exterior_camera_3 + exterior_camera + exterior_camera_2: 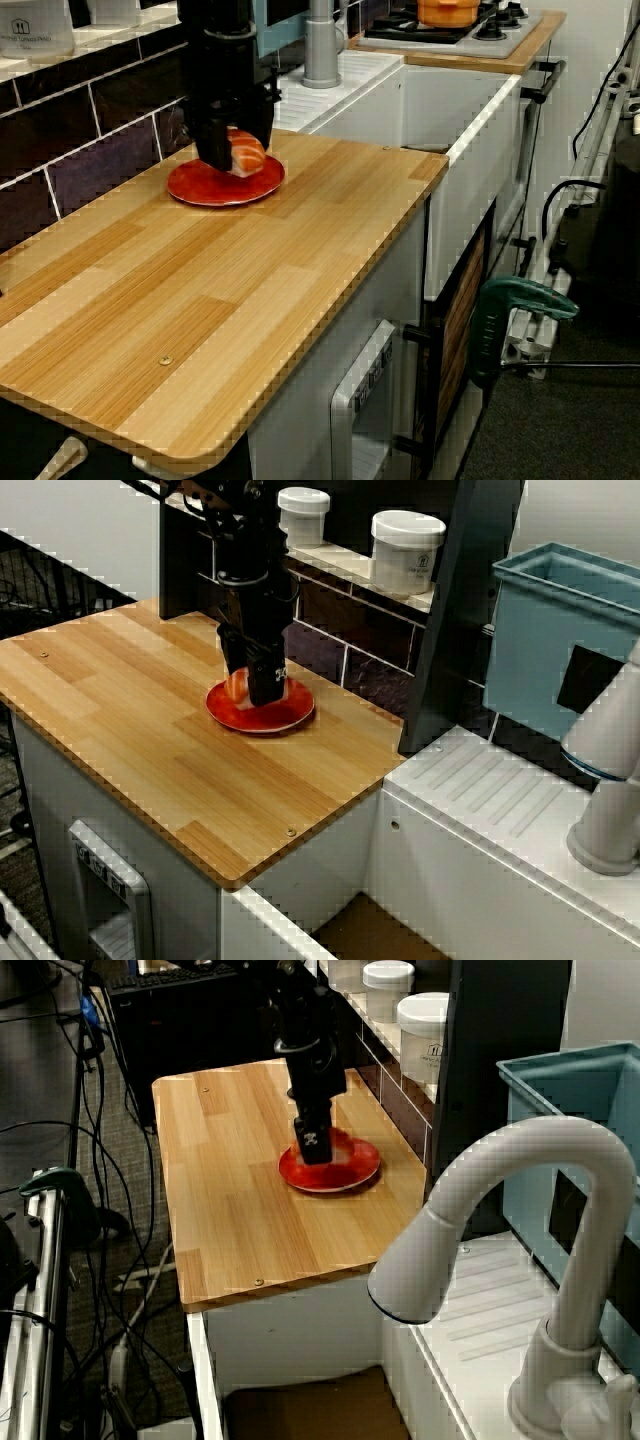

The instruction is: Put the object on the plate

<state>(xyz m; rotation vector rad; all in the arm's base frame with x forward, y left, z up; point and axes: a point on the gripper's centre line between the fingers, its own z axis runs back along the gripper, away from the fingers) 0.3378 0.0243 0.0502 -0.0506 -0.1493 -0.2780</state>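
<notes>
sushi [245, 152] low over the red plate [205, 189], pinched between my fingers, my gripper [232, 160] closed around it, plate near the back of the wooden counter [150, 730], white jars [406, 550] on the ledge behind

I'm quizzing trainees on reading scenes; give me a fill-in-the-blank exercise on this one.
1. The small orange-and-white toy sushi piece sits over the round glossy ____ plate.
2. The plate rests on a ____ countertop.
3. The black end effector is directly above the ____.
4. The white lidded jars stand on the ____ behind.

Missing: red; wooden; plate; shelf
</notes>
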